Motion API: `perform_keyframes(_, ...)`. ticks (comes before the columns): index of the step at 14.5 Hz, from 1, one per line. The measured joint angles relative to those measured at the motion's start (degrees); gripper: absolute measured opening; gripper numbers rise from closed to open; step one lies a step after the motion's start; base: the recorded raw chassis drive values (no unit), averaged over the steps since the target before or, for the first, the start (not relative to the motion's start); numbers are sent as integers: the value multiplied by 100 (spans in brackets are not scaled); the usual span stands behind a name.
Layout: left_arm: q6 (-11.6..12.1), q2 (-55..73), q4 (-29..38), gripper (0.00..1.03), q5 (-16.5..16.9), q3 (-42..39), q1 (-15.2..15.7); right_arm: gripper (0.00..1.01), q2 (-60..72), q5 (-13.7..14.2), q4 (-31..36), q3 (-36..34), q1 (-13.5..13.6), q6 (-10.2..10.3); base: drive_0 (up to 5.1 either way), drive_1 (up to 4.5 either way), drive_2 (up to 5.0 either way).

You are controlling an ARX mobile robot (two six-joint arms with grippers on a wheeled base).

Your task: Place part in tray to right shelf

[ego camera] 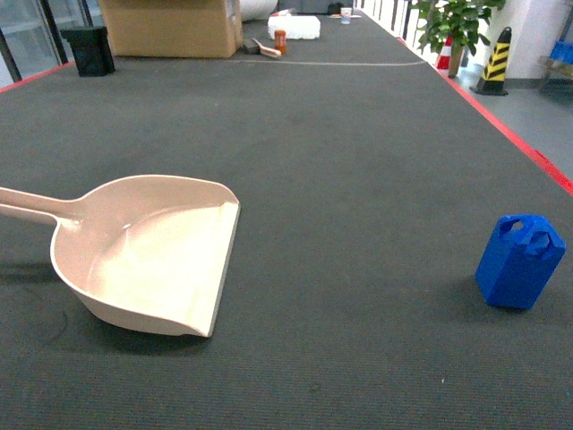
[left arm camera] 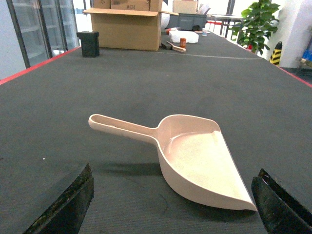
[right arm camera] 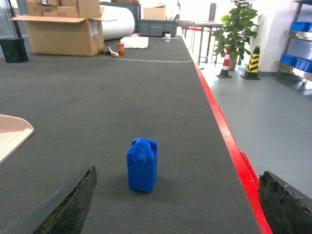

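The tray (ego camera: 148, 264) lies on the dark table (ego camera: 358, 134), left of centre, handle pointing left and flat lip facing right. The part (ego camera: 520, 261) stands upright well apart from it, near the table's right red edge. The left end effector (left arm camera: 170, 204) sits just before the tray, fingers spread wide; the right end effector (right arm camera: 175, 204) frames the part likewise, apparently touching nothing.
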Motion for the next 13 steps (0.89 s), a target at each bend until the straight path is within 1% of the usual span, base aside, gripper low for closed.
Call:
perform_keyframes(6, 0, 0, 0, 98, 0, 0, 0, 98, 0, 0, 0, 0, 0, 0, 0, 0, 0)
perform_keyframes(7, -328, 256, -509, 98, -796, 155, -354, 98, 0, 0, -2, 0, 0, 0, 0, 0, 0)
perform_keyframes(8, -741, 811, -634, 98, -1403, 337, -601, 98, 0, 0, -2, 0, 0, 2, 0, 0, 0)
perform_keyframes(9, -1384, 1368, -197, 98, -1368, 400, -321, 98, 0, 2, 0, 0, 0, 0, 0, 0, 0)
perform_keyframes(10, -1668, 1556, 33, 98, -1250, 409, -203, 98, 0, 2, -4, 0, 0, 0, 0, 0, 0)
perform_keyframes(11, -2020, 1980, 518, 98, -922, 435, 17, 98, 0, 0, -7, 0, 0, 0, 0, 0, 0)
perform_keyframes(12, -2459, 2754, 1226, 98, -457, 509, 295, 98, 0, 0, -4, 0, 0, 0, 0, 0, 0)
perform_keyframes(13, -2863, 3692, 2085, 98, -2, 564, 599, 98, 0, 0, -2, 0, 0, 0, 0, 0, 0)
